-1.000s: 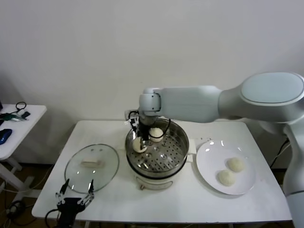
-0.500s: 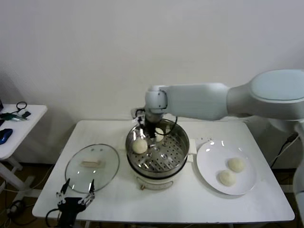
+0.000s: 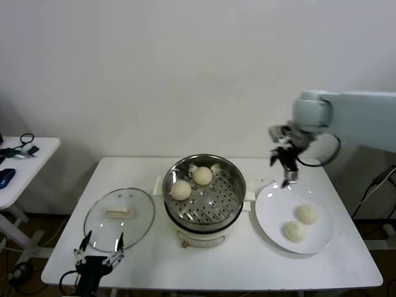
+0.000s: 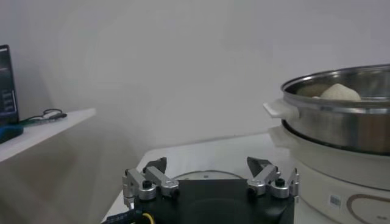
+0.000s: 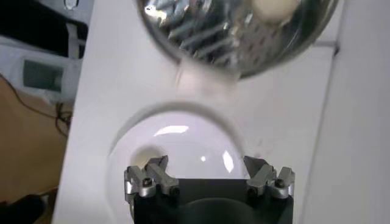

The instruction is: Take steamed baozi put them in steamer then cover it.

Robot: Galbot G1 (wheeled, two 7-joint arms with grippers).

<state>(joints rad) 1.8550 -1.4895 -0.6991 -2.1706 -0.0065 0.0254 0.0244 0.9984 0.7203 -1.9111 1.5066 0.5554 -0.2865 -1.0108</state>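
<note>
Two buns (image 3: pixel 192 182) sit in the steamer (image 3: pixel 230 175), two more (image 3: pixel 301 223) wait on the plate (image 3: pixel 269 210). Right gripper (image 3: pixel 286 174) hovers above the plate's far edge, jaws wide and empty; best to drop straight over one bun and squeeze gently. Left gripper (image 3: pixel 99 256) idles open near the lid (image 3: pixel 119 213) on the tabletop (image 3: pixel 247 263).

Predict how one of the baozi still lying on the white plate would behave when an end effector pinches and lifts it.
The baozi looks like smooth, rounded dough, so it would probably dent under a tight pinch. Its domed shape suggests it might roll if nudged on the flat plate. Being small, it is likely light, and the open right end effector above the plate's far edge should lift it easily.
</note>
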